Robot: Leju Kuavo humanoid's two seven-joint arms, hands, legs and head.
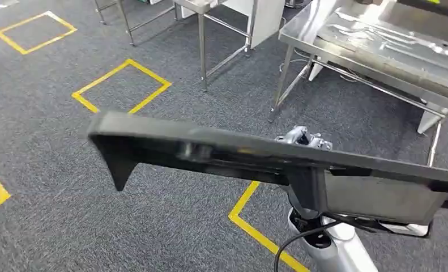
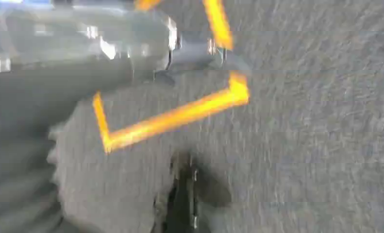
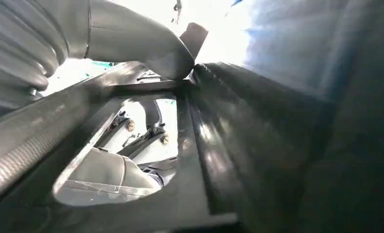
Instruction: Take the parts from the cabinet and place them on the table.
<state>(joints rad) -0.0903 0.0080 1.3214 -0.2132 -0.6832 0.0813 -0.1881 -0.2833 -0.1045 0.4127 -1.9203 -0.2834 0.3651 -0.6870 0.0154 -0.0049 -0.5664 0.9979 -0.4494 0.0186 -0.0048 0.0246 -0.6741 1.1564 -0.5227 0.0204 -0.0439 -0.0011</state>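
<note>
A: Item one — long black part (image 1: 221, 153), a flat moulded panel with a rectangular cut-out. Location?

B: Carried in the air, spanning the head view almost edge to edge, one end drooping slightly toward the robot's right. Below it, grey carpet (image 1: 51, 226) with yellow tape squares (image 1: 122, 85).

A: Holder?

B: Right hand (image 3: 107, 39). In the right wrist view its thick grey thumb presses down on the panel's rim beside the cut-out, so I judge it gripping the part at one end. The silver right arm (image 1: 335, 243) rises under that end.

A: Left hand?

B: Left hand (image 2: 25, 126): a grey blur over the carpet in its wrist view; open or closed, I cannot tell. It appears to touch nothing.

A: Destination?

B: Steel table (image 1: 380, 51), ahead and to the right, well apart from the part, with pale metal pieces (image 1: 380, 37) already lying on it.

A: Handling note?

B: One-ended grip on a long panel: it will likely lever and sag. Keep the grip firm, swing slowly, clear the table's edge with the free end, and lay it flat on bare steel.
</note>
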